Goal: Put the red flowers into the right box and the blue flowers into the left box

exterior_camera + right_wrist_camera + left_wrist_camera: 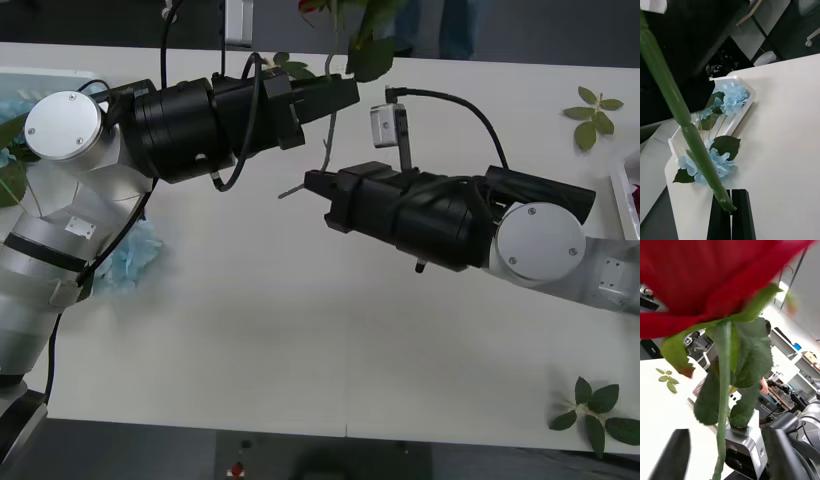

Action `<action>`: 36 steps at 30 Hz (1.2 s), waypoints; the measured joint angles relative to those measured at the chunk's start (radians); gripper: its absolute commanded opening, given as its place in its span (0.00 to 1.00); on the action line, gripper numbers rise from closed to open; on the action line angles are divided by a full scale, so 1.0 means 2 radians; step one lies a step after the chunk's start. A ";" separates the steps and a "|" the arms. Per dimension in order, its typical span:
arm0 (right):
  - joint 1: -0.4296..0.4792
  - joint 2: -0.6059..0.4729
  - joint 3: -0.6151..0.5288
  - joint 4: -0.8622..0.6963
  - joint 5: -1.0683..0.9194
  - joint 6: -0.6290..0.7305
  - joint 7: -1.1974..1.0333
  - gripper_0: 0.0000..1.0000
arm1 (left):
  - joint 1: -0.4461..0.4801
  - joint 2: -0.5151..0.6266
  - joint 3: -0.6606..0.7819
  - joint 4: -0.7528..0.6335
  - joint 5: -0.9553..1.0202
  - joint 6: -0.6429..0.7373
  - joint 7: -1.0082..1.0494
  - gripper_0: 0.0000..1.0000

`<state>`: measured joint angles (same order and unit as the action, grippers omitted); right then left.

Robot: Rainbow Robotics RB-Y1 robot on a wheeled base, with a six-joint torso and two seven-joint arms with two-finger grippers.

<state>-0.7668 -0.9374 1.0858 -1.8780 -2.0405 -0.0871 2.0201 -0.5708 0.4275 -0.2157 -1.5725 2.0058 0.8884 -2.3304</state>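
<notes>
Mid-air over the worktop [300, 330], the right hand [731, 210] is pinched tight on a red rose's stem [696, 150], while the left hand [724, 453] stands spread wide around that stem below the red bloom [715, 281], apparently a handover so the right arm can reach the right box [625, 190]. Blue flowers [732, 95] already lie in the left box [748, 87], with one cluster [709, 163] on the worktop just beside it.

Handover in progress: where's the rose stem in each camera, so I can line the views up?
Front view: the rose stem hangs thin at upper centre, between the two arms' ends.
Right wrist view: it crosses the picture, its end clamped in the right gripper.
Left wrist view: it runs from the red bloom between the open left gripper.
Landmark: the loose blue flower on the table, in front and right wrist views.
</notes>
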 measured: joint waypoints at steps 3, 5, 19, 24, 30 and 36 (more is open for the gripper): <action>0.000 0.000 0.000 0.000 0.000 -0.007 0.000 0.00 | 0.000 0.000 0.000 0.000 0.001 0.000 0.000 1.00; -0.002 0.000 0.000 0.000 0.000 -0.007 0.000 0.00 | 0.000 0.000 0.000 0.000 0.001 0.000 0.000 1.00; -0.090 -0.203 0.000 -0.065 -0.011 -0.016 -0.059 0.00 | 0.000 0.000 0.002 -0.003 0.029 0.000 0.000 1.00; -0.090 -0.300 0.000 -0.089 -0.011 0.004 -0.078 0.00 | 0.000 0.018 0.015 -0.015 0.052 0.000 0.000 1.00; -0.090 -0.420 0.000 -0.074 -0.019 0.103 -0.080 0.00 | 0.000 0.079 0.016 -0.018 0.069 0.000 0.000 1.00; -0.090 -0.492 0.000 -0.001 -0.019 0.264 -0.087 0.00 | 0.006 0.154 0.017 -0.018 0.084 0.010 0.000 1.00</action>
<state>-0.9477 -1.9215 1.0857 -1.8792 -2.0784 0.4404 1.8464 -0.5586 0.7353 -0.1824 -1.6093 2.1748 0.9085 -2.3306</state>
